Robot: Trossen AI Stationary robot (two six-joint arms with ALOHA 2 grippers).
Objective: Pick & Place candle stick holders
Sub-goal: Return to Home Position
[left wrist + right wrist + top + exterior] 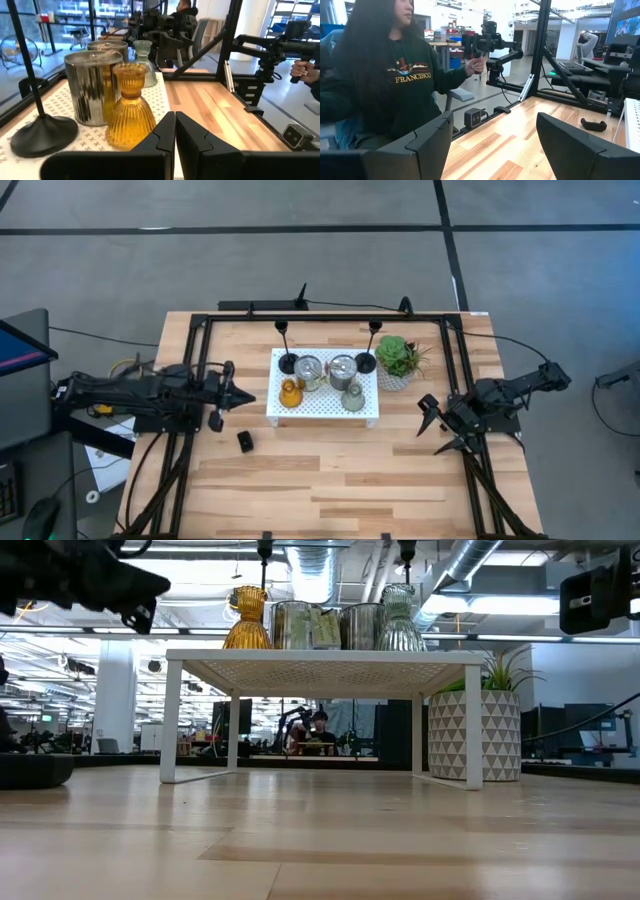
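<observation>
Six candle stick holders stand on the white perforated tray (pixel 322 412): two black ones with thin stems (pixel 288 363) (pixel 366 363), two silver cups (pixel 308 370) (pixel 343 368), an amber glass one (pixel 291 393) and a grey-green one (pixel 353 397). My left gripper (pixel 245 395) is shut and empty, just left of the tray, level with the amber holder (pixel 131 107). Its fingertips (pixel 175 131) point at the tray's near left part. My right gripper (pixel 435 430) is open and empty, right of the tray, and it shows in the right wrist view (pixel 495 140).
A green potted plant (pixel 398 360) stands by the tray's far right corner. A small black object (pixel 245 442) lies on the table near my left gripper. The tray stands on legs (pixel 170 720). A dark frame (pixel 330 318) borders the table. A person (pixel 385 75) sits beyond the table's right side.
</observation>
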